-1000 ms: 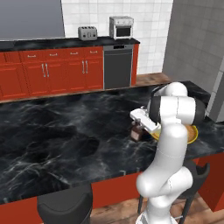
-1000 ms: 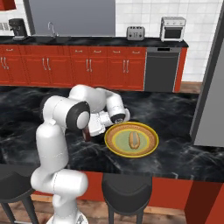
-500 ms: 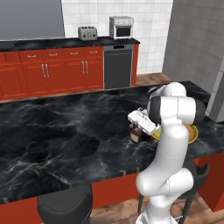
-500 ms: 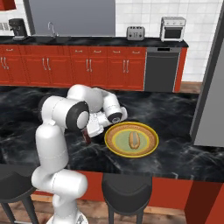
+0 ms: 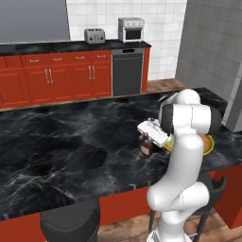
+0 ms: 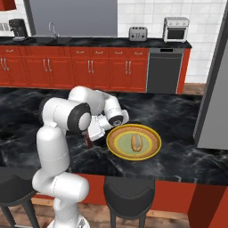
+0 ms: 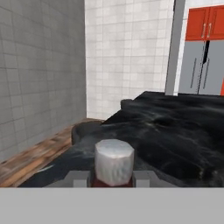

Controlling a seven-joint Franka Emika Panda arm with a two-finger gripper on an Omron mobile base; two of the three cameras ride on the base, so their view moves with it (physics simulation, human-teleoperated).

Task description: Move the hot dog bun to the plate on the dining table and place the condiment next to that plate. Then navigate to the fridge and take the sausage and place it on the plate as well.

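While the gripper (image 7: 113,178) sits low over the dining table (image 5: 56,151), its jaws are clamped on the condiment (image 5: 146,145), whose grey cap pokes up right between the fingertips. Right base view adds the hot dog bun (image 6: 136,142) lying on the plate (image 6: 149,151), just beside the bottle.

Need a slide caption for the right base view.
Bun on plate; pincer shut on condiment beside it.
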